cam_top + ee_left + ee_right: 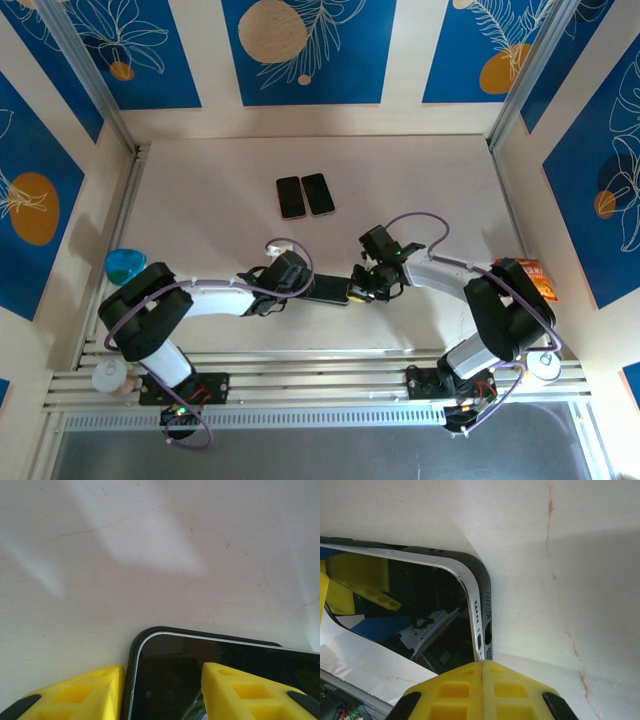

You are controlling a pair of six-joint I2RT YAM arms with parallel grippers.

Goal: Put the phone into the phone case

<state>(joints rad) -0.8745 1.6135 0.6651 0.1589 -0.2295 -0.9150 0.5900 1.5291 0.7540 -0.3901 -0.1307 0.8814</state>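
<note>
White tabletop [200, 200], walled by blue-and-cream panels.

- Phone [328, 291]: one, flat near the front between both grippers, with a black phone case [131, 660] rimming its silver edge.
- Dark slabs [304, 196]: two, side by side at mid-table. Phone or case, cannot tell.
- Left gripper [160, 700]: one, jaws apart, straddling the phone's corner with one finger over the screen.
- Right gripper [482, 680]: one, jaws together, tips against the phone's speaker end.
- Blue object [125, 265]: one, at the left edge.
- Orange packet [537, 278]: one, at the right edge.
</note>
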